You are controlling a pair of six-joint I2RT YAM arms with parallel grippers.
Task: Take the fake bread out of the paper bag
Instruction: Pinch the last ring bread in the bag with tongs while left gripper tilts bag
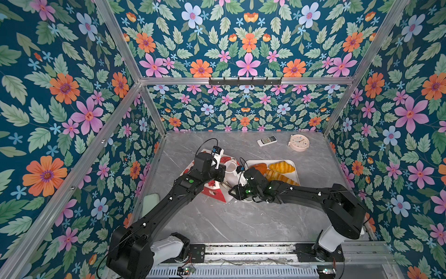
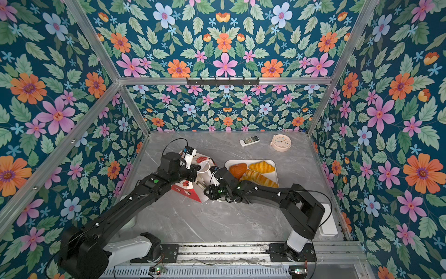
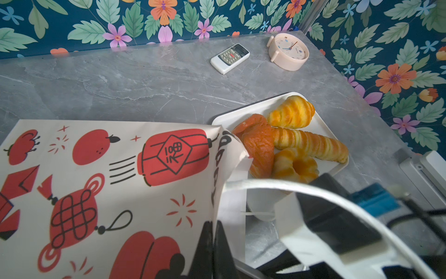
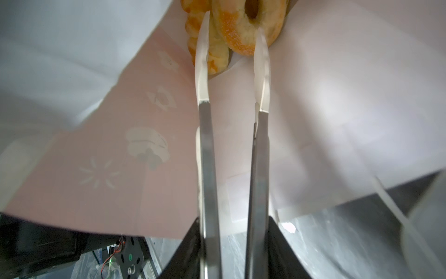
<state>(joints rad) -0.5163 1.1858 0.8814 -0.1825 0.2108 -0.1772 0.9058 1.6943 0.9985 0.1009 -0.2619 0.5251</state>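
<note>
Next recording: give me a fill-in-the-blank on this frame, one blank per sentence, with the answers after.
1. The left gripper is shut on the edge of the ___.
2. The right gripper reaches inside it, up to a ring ___.
3. The fake bread already out lies on a white ___.
4. Beside the remote control is a round ___.

Missing words: paper bag; donut; tray; clock.

Grey table (image 1: 241, 217), paper bag (image 1: 217, 193), tray (image 3: 241, 113), remote (image 1: 266, 141), clock (image 1: 299, 143)
</note>
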